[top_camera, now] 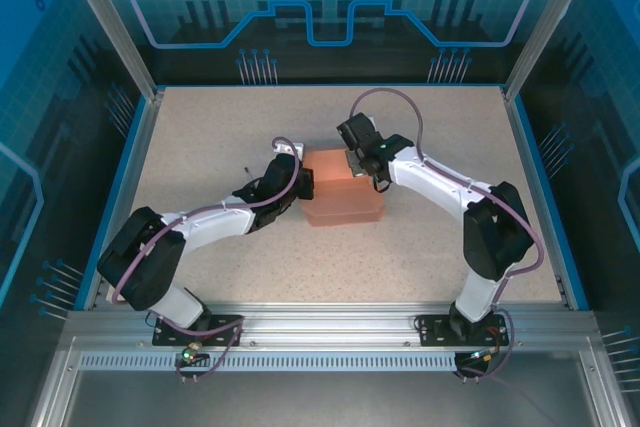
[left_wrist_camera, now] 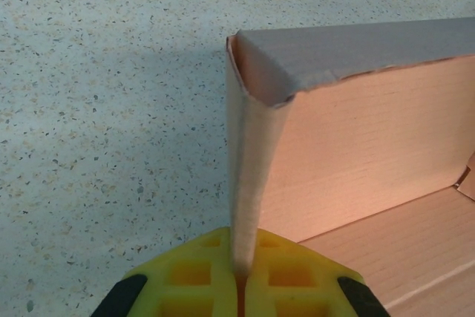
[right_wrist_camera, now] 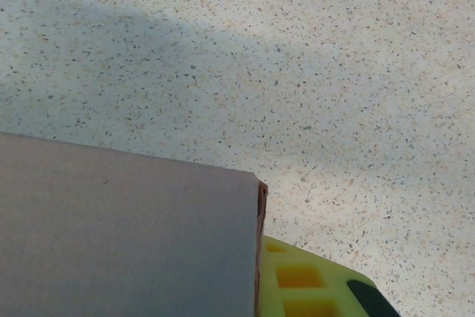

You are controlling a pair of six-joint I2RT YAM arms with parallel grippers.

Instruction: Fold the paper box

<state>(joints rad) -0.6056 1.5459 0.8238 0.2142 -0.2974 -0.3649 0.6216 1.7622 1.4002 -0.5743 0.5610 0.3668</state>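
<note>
Look to the paper box (top_camera: 342, 192) at the middle of the table (top_camera: 200, 147), walls partly raised; near square from above, so no clear long axis; pinched at its left upright wall by the left gripper (left_wrist_camera: 241, 281), yellow pads closed edge-on upon the thin card; met at its far right corner by the right gripper (top_camera: 360, 162), one finger (right_wrist_camera: 300, 287) just beside the panel edge, grip impossible to tell; probably leaves the next fold to the right side, both arms about equally near.

Salmon-pink paper box (top_camera: 343, 192), yellow-padded left hand (left_wrist_camera: 241, 283), speckled beige table (top_camera: 200, 137), white-and-black arms (top_camera: 215, 215).
</note>
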